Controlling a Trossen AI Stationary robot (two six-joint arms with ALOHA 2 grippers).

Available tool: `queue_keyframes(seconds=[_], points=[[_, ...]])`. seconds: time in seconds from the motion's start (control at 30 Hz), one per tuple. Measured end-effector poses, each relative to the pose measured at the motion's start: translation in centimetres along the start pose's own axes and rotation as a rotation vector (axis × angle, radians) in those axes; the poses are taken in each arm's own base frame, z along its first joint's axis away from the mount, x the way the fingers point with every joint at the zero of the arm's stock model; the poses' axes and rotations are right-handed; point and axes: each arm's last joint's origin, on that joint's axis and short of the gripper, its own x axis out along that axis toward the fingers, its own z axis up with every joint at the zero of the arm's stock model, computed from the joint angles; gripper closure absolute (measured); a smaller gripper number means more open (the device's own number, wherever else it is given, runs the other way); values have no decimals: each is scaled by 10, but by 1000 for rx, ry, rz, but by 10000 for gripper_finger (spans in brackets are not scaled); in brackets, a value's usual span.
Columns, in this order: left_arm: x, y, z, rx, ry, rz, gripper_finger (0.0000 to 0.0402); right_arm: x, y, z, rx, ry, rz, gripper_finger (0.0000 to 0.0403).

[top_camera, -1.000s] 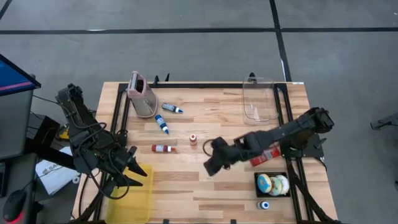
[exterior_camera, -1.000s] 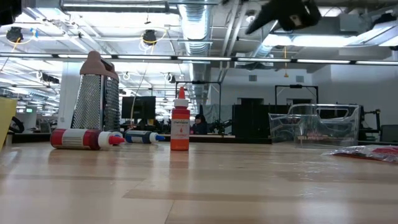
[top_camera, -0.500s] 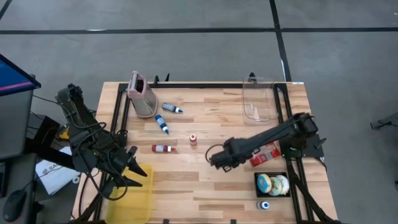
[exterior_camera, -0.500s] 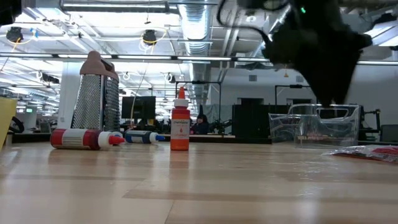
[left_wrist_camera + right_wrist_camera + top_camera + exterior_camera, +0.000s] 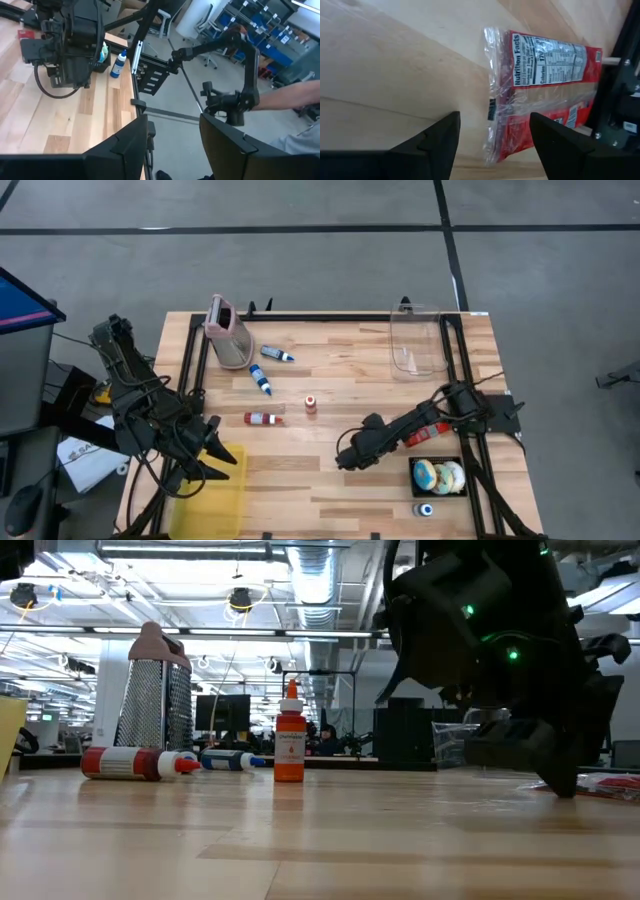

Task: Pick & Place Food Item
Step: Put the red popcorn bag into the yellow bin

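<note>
From above, the right hand (image 5: pixel 347 457) sits low over the wooden bench (image 5: pixel 330 480), its arm stretched back toward the right edge, and the red packet (image 5: pixel 425 430) lies on the bench beside that arm, near the right edge and just above a black tray (image 5: pixel 437 477) of pale round pastries. The left hand (image 5: pixel 222 455) waits at the bench's left side over a yellow bin (image 5: pixel 215 495). A grater (image 5: pixel 228 332) stands at the far left, with two blue-capped tubes (image 5: pixel 261 379) beside it, a red tube (image 5: pixel 264 418) lying flat and a small orange bottle (image 5: pixel 310 404) upright near the middle; a clear tub (image 5: pixel 417 345) sits far right. At bench height the right arm fills the right of the scene, its hand (image 5: pixel 560 775) down almost at the surface, with the packet (image 5: pixel 610 783) flat just behind it; the grater (image 5: pixel 152 690), red tube (image 5: pixel 135 762) and orange bottle (image 5: pixel 289 735) stand off to the left. From the left wrist, its two fingers (image 5: pixel 127 145) stand apart with nothing between them, looking across at the right arm and, beyond the bench, a person's sleeve (image 5: pixel 295 95). From the right wrist, the fingers (image 5: pixel 437 137) are spread wide, empty, and the packet (image 5: pixel 540 100) lies on the wood right ahead of them, its nutrition label showing.
</note>
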Motion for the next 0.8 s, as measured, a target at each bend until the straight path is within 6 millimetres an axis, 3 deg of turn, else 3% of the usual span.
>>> queue_keyframes(seconds=[0.33,0.8], points=[[3,1,7,-48,-53,-6,225,12,3,1,2,-65,-111,171],[3,0,8,-72,-59,-15,225,31,-4,-2,23,-39,-186,225]])
